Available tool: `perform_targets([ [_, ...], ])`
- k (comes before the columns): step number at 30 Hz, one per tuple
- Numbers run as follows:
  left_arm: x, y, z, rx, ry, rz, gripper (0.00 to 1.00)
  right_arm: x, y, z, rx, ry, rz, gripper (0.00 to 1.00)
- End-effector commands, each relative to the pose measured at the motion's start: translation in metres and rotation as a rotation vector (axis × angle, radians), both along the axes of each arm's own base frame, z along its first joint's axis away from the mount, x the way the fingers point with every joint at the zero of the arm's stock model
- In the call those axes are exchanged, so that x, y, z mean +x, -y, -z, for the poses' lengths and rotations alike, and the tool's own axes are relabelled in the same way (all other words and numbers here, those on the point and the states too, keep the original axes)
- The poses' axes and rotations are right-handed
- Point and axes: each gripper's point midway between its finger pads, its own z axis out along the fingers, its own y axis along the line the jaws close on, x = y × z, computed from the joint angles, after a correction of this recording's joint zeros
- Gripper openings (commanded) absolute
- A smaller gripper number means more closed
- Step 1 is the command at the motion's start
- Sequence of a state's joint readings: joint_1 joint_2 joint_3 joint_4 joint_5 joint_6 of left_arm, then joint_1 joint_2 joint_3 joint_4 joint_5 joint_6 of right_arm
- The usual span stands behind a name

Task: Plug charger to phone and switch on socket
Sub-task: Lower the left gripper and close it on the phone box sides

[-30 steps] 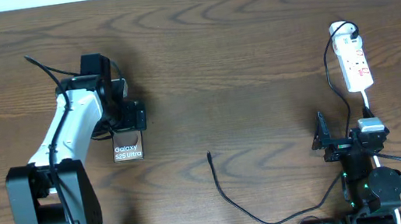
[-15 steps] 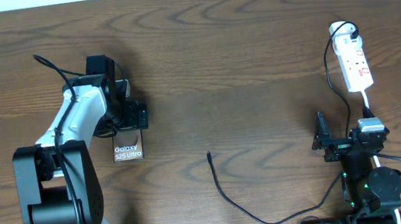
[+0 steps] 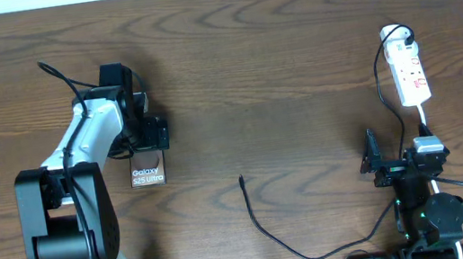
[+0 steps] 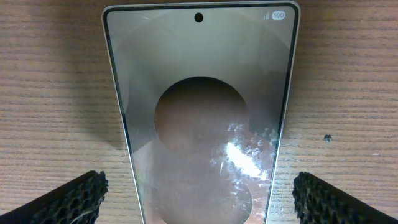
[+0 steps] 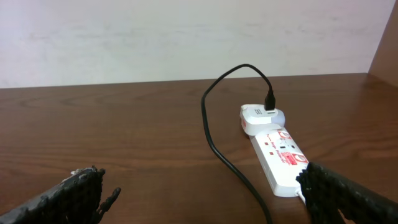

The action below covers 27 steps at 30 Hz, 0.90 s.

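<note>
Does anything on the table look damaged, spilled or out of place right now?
Nothing looks damaged or spilled. The phone lies flat, its glass showing smudgy glare. The charger tip rests loose mid-table, apart from the phone.

Likely robotics lab: bare wood-grain table (image 3: 279,77), plain white wall (image 5: 124,37), left arm (image 3: 81,160), right arm (image 3: 423,202).

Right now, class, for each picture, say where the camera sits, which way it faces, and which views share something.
Overhead: above the table, facing straight down; left arm and right arm show.
Left wrist: on the left arm, looking down on the phone; the left pincer's fingertips show.
Right wrist: low, facing across to the socket and wall; the right pincer's fingertips show.
Shared: overhead and right wrist both show the socket.
</note>
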State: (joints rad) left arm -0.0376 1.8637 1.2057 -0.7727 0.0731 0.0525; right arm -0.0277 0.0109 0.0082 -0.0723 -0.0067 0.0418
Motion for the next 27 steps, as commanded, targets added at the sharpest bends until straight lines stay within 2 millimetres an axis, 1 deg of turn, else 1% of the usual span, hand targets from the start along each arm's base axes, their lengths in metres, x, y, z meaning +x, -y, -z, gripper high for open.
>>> perform_targets([
  [1,-0.005,0.001,0.007,-0.004,-0.022,0.007,0.98,0.000,-0.003,0.001,0.009,-0.003,-0.010,0.99],
  [6,-0.006,0.001,0.008,-0.004,-0.026,0.007,0.98,0.000,-0.003,0.001,0.009,-0.003,-0.010,0.99],
  [15,-0.014,0.001,0.016,-0.003,-0.042,0.007,0.98,0.000,-0.003,0.001,0.009,-0.003,-0.010,0.99],
  [21,-0.016,0.001,0.025,-0.004,-0.028,0.008,0.98,0.000,-0.003,0.001,0.009,-0.003,-0.010,0.99],
  [27,-0.014,0.001,0.028,-0.005,-0.012,0.008,0.98,0.000,-0.003,0.001,0.009,-0.003,-0.010,0.99],
])
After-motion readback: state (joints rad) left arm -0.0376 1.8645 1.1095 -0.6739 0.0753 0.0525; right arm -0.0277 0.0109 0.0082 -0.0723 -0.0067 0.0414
